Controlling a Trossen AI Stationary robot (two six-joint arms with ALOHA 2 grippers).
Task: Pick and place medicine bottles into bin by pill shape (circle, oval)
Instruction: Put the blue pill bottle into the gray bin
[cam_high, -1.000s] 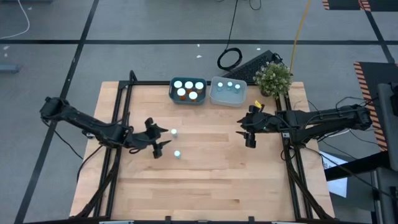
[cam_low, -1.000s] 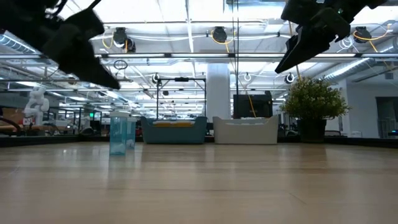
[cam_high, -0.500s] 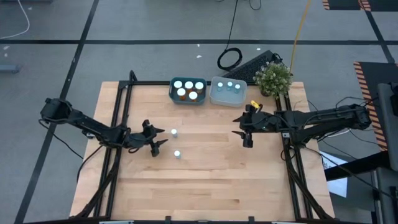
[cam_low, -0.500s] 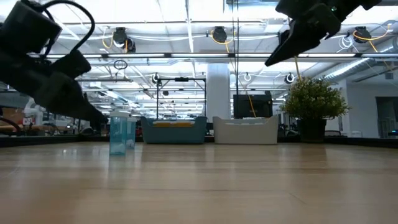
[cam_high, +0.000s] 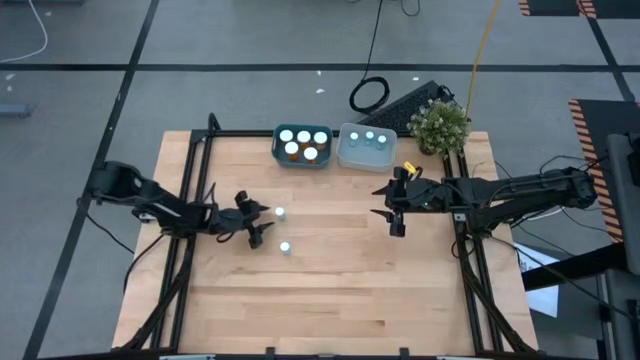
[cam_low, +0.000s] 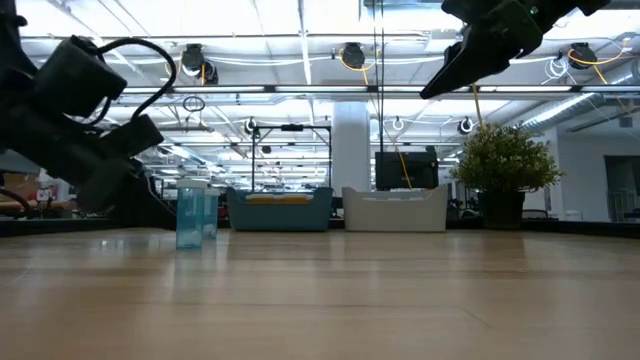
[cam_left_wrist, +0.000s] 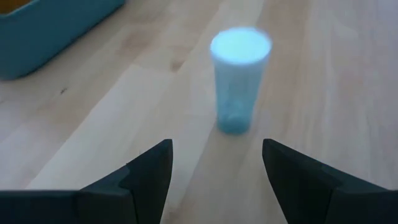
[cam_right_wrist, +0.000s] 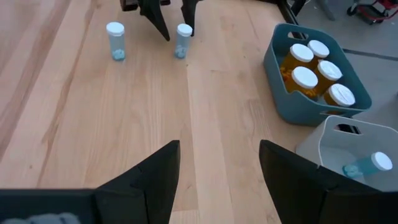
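Two slim pale-blue medicine bottles stand upright on the wooden table: one (cam_high: 280, 213) farther back and one (cam_high: 285, 247) nearer the front. My left gripper (cam_high: 260, 222) is open and low, pointing toward the table's right edge. The farther bottle (cam_left_wrist: 239, 78) stands just ahead of its fingertips, untouched. My right gripper (cam_high: 392, 212) hangs open above the table's right half, holding nothing. The blue bin (cam_high: 302, 145) holds several orange bottles with white caps. The pale bin (cam_high: 367, 147) holds pale-blue bottles.
Both bins stand side by side at the table's far edge. A potted plant (cam_high: 439, 124) stands at the far right corner. Bare wood lies between the two arms and along the near half of the table.
My left gripper has come down toward the tabletop, staying open, close to the farther pale-blue bottle. My right gripper has drifted slightly toward the table's left. Neither bottle has moved.
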